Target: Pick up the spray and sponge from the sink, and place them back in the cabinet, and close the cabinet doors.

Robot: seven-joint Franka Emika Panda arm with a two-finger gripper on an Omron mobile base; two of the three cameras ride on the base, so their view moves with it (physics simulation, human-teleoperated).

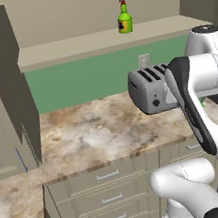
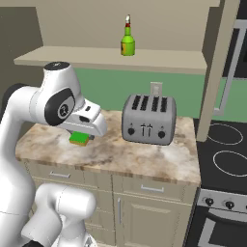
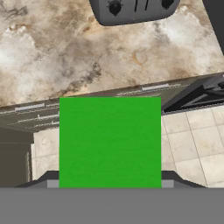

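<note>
The sponge (image 3: 109,140), its green top facing the hand camera, sits between the fingertips of my gripper (image 3: 109,181), which is shut on it. In the right base view the sponge (image 2: 79,139) hangs under the hand, well above the height of the marble counter (image 2: 144,154), out in front of its edge, and left of the toaster. The spray (image 1: 124,19) (image 2: 127,42) stands upright on the shelf of the cabinet (image 1: 94,43). The cabinet doors stand open: one at the left (image 1: 0,99), one at the right (image 2: 219,72). The sink is out of view.
A grey toaster (image 1: 151,89) (image 2: 148,119) stands on the counter below the shelf. Beige drawers (image 1: 110,192) run under the counter's front edge. A black stove top (image 2: 224,144) lies to the right of the counter. The floor is tiled (image 3: 192,148).
</note>
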